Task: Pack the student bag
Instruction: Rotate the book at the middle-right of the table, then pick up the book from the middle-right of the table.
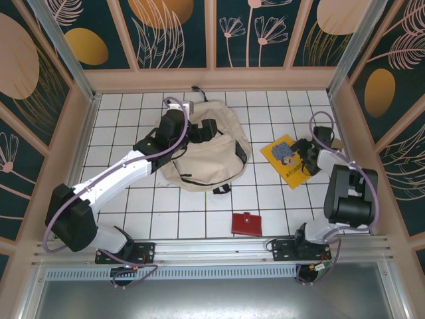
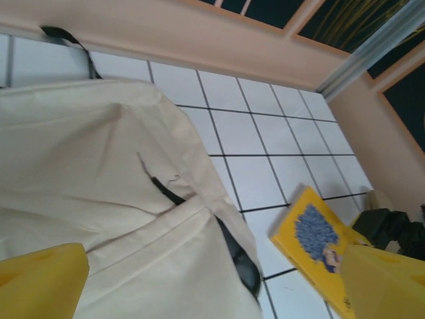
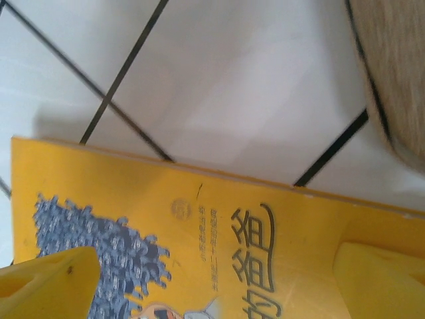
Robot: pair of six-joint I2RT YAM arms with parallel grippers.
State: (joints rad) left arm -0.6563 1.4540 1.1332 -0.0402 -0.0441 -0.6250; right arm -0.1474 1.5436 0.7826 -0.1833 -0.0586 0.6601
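The student bag (image 1: pixel 199 159), a big beige backpack with black straps, lies in the middle of the tiled table. It also takes up the left of the left wrist view (image 2: pixel 99 173), its black zipper opening (image 2: pixel 239 256) gaping a little. My left gripper (image 2: pixel 216 266) hovers open over that bag, with nothing between its yellow fingers (image 2: pixel 40 282). A yellow book (image 1: pixel 285 161) lies right of the bag. My right gripper (image 3: pixel 216 266) is open just above the book's cover (image 3: pixel 199 232), its fingers (image 3: pixel 50 286) spread over it.
A small red wallet (image 1: pixel 247 223) lies near the front, between the arm bases. A tan pouch (image 3: pixel 398 66) sits beside the book near the right wall. Wooden walls (image 1: pixel 212 78) close in the table on three sides.
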